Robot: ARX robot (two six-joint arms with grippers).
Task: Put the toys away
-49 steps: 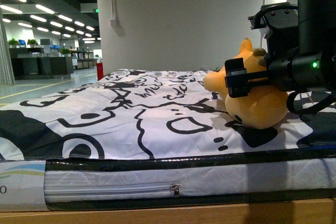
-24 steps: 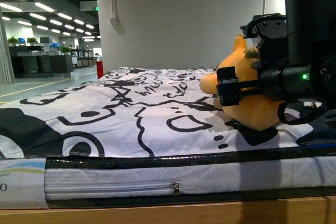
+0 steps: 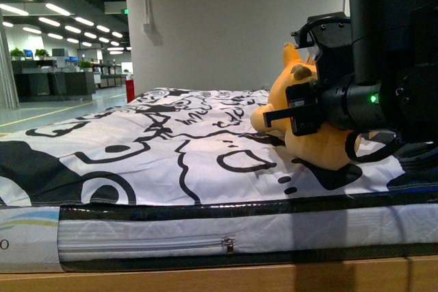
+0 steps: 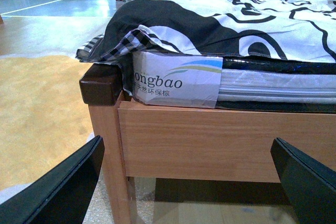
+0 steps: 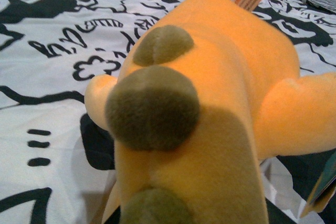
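Plush toy [image 3: 321, 152]: soft, orange-yellow, olive-brown round spots along back, pointed ear up. Tilted, lower part resting on right side of black-and-white printed bedspread [image 3: 171, 148]. Right pincer [image 3: 291, 117] clamped on toy. Left pincer [image 4: 188, 148] spread wide, empty, low beside bed frame's corner.

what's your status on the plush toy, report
Left gripper open, low beside the bed frame, holding nothing. Right gripper at plush toy, grip unconfirmed. Plush toy on the bedspread, partly hidden by the right arm.

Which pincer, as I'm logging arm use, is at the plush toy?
The right pincer, against the plush toy; the left pincer hangs open by the bed frame.
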